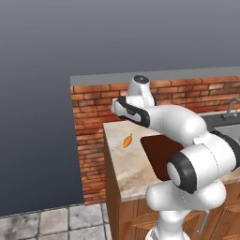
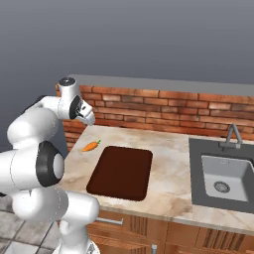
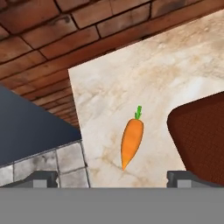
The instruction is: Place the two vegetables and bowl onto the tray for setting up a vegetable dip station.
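Risk of a missed or pushed carrot near the counter corner

Carrot (image 3: pixel 131 141) lies flat on the marble counter (image 2: pixel 171 144), just beside the tray (image 2: pixel 121 172) but not touching it, on the side toward the counter's end. Its green top points toward the brick wall and its thin tip points toward the front edge. The tray has nothing on it. The gripper (image 3: pixel 113 178) hangs above the carrot with its jaws wide open and nothing between them; in the hand view the two fingertips (image 3: pixel 41 179) stand far apart at the bottom, and the carrot sits between their lines but further up in the picture.

I think the main danger is the descent. The carrot is small and tapered, so if the fingers close on the thin tip and not on the thick part, it could slip out or turn. If the hand comes down a little off centre, one finger may land on the carrot and press it, or push it sideways. The counter ends close on one side, so a push in that direction could send it to the floor. A push the other way would drive it against the tray rim.

The right base view shows the counter clearly, but I see no bowl or cucumber there, so I cannot tell where the bowl and the cucumber are.
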